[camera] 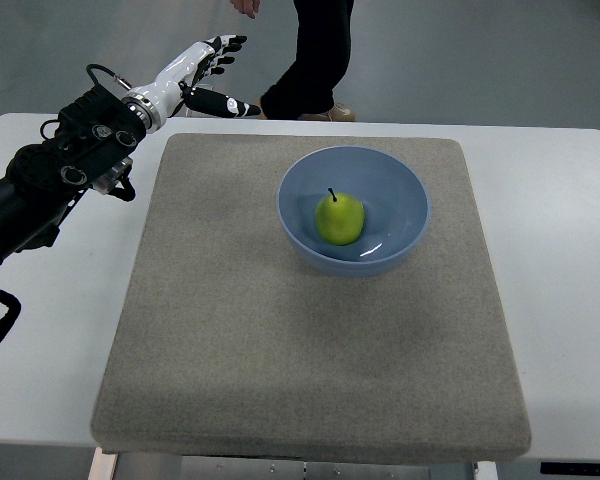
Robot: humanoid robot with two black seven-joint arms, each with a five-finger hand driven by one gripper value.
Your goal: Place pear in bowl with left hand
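A yellow-green pear (339, 218) with a dark stem lies inside the light blue bowl (400, 190), which stands on the grey mat toward its back right. My left hand (212, 72) is raised at the upper left, beyond the table's far edge and well away from the bowl. Its white and black fingers are spread and hold nothing. The black left forearm (55, 170) crosses the table's left side. No right arm shows.
The grey felt mat (280, 340) covers most of the white table (570, 280). A person's legs (315, 60) and a hand (246, 8) show on the floor behind the table's far edge.
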